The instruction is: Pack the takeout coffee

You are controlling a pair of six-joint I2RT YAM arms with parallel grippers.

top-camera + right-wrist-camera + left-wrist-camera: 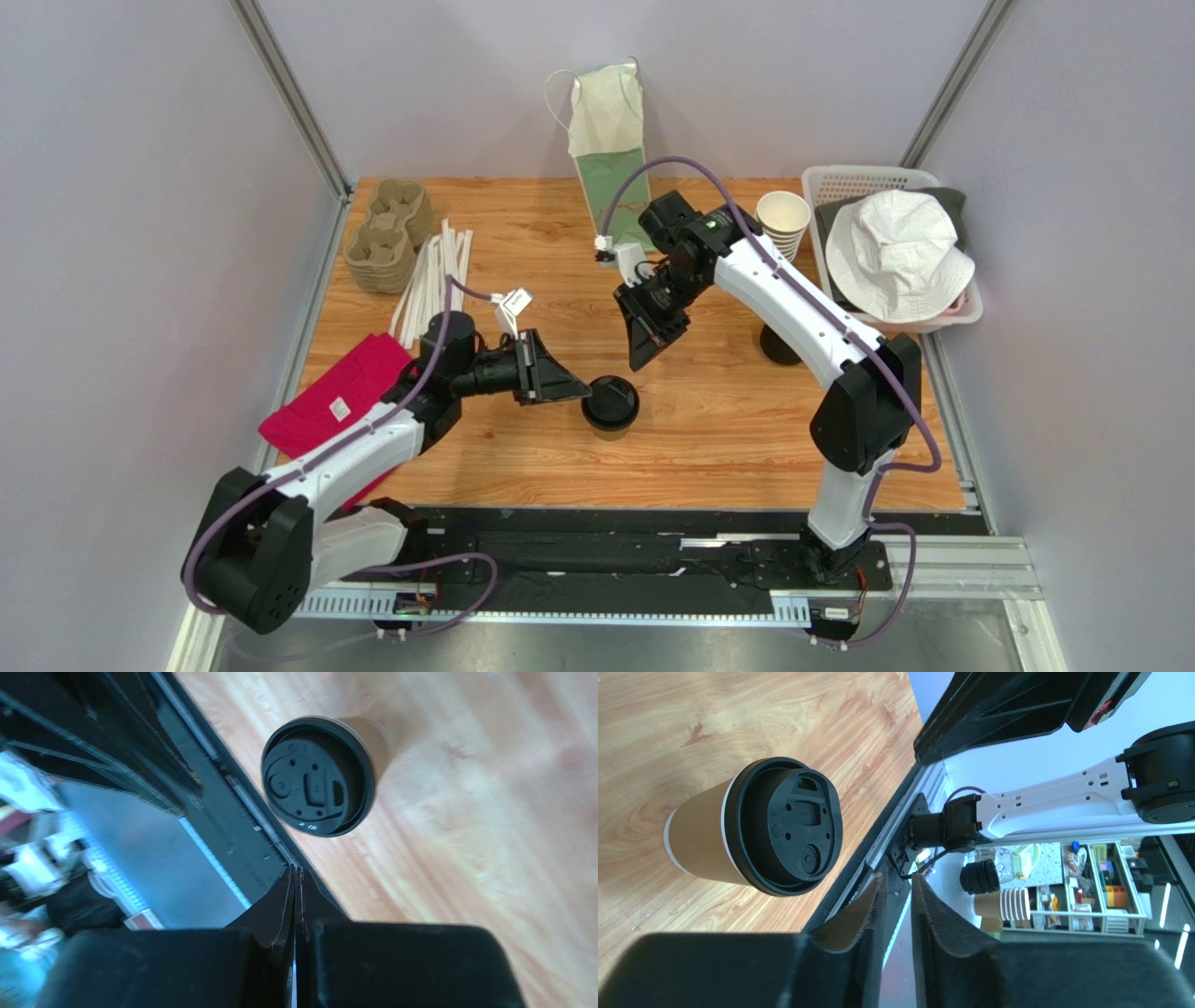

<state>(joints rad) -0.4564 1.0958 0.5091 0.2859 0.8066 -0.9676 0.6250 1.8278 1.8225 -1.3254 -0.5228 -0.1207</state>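
At the far left of the tabletop (701, 420) lies a red cloth (337, 399). Beyond it, near the far left corner, sit two cardboard cup carriers (390, 231) with a bundle of white straws (432, 273) just beside them. The left arm reaches high above the wood toward the middle. The left claw (579, 394) is parted by a narrow gap with nothing between its fingers, as its own wrist view confirms (899, 882). Just to the right of that claw stands the takeout coffee (610, 403), upright on the bare wood near the middle of the tabletop, with its black lid seated on the brown cup. The left wrist view shows it off to one side of the fingers, outside the gap (766, 829). Whether a fingertip touches it I cannot tell. A white and green paper bag (608, 154) stands at the far edge behind it. The right claw (640, 361) hangs above and a little beyond the cup, pointing down, its fingers pressed together on nothing (295, 871). Its camera looks down on the lid (319, 777). Further right are a stack of lidless paper cups (783, 221) and a black round piece (780, 345) on the wood by the right arm. A basket (842, 182) at the right edge holds a white hat (898, 252).
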